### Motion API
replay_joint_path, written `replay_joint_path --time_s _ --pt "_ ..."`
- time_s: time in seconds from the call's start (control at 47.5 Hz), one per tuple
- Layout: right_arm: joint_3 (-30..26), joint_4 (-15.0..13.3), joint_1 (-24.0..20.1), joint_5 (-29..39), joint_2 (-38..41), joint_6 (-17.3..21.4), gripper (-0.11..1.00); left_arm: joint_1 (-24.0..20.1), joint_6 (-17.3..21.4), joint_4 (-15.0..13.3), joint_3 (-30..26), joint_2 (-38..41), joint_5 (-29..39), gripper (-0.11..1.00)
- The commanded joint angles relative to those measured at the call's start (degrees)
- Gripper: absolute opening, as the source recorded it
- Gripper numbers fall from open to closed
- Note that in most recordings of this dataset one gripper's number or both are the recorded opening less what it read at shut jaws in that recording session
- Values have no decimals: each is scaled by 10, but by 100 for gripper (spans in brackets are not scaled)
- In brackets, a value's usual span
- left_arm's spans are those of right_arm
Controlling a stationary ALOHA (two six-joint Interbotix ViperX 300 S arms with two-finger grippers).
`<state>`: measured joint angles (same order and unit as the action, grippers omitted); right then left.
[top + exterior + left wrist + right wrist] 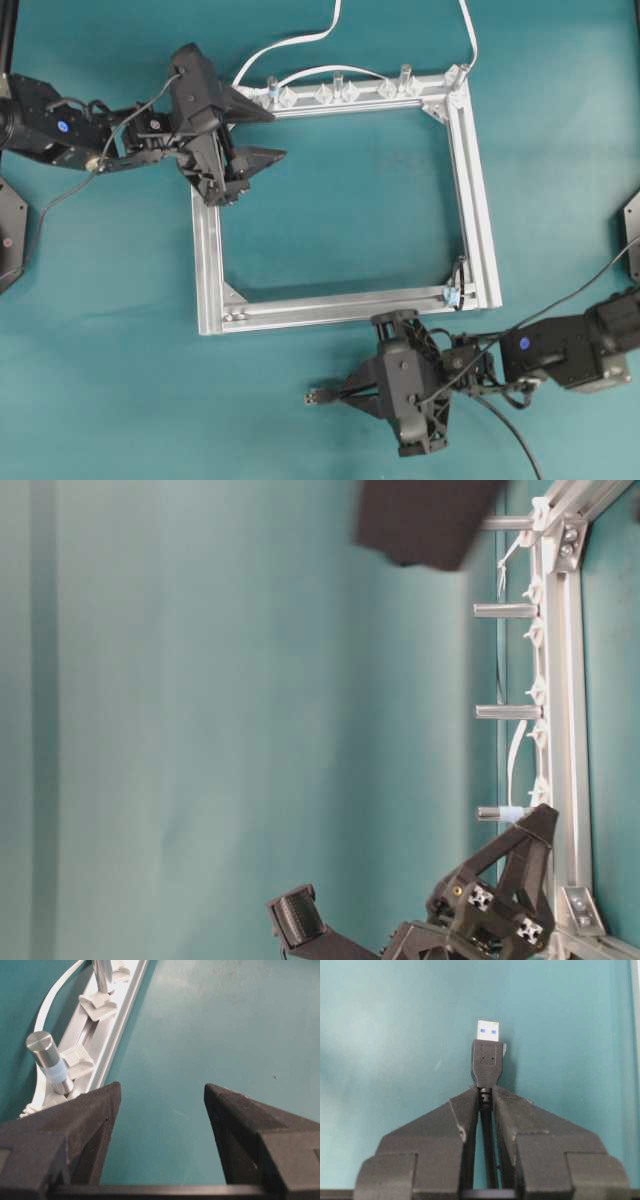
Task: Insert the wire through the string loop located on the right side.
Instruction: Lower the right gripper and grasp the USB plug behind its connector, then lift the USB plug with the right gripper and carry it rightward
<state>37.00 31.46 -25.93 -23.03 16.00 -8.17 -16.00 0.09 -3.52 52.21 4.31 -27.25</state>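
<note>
The right gripper (486,1094) is clamped on the wire (486,1062) just behind its black plug, whose metal tip points away from the wrist; in the overhead view this gripper (335,396) sits over the teal table (120,380) just below the bottom rail of the metal frame (480,200), with the plug facing left. The string loop (451,295) sits at the frame's lower right corner, above and to the right of the plug and apart from it. The left gripper (262,132) holds its jaws wide apart with nothing between them, over the frame's upper left corner beside the clear pegs (336,88) and the white cable (300,40).
</note>
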Motion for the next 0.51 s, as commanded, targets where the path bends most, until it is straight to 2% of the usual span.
replay_joint_path --time_s 0.0,0.485 --pt "-4 0 -1 16 -42 -2 14 4 2 3 -8 -16 2 70" --pt "-5 0 18 54 -85 -1 14 39 -3 2 -8 -21 33 70"
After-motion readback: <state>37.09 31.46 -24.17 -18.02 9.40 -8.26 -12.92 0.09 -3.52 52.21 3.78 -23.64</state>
